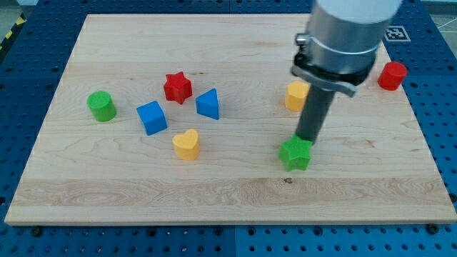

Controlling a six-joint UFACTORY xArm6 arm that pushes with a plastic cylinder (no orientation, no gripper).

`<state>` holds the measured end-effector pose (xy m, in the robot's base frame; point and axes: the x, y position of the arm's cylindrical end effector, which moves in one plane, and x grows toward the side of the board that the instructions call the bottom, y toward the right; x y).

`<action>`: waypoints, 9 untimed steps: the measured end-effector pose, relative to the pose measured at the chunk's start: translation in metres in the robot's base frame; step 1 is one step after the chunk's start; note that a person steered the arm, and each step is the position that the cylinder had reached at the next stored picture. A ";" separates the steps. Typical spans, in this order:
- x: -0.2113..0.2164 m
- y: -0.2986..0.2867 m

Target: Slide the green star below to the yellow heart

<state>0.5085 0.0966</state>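
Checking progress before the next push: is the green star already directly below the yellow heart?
No, the green star sits far toward the view's right of the yellow heart, with my tip touching its upper edge.

I'm counting eight blocks on the tabletop (235,193) right now. Greens, two: one green cylinder (101,106) at the view's left and one green star (295,153) toward the view's bottom right. Reds, two: one red star (178,87) and one red cylinder (392,75) at the view's far right. Blues, two: one blue cube (151,118) and one blue triangular block (208,104). Yellows, two: one yellow heart (187,143) and one yellow block (296,94), shape partly hidden. That makes eight. Two stars, two cylinders, one heart, one cube. One rod, one tip (308,139).
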 end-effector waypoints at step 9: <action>0.062 -0.006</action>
<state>0.5706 0.0904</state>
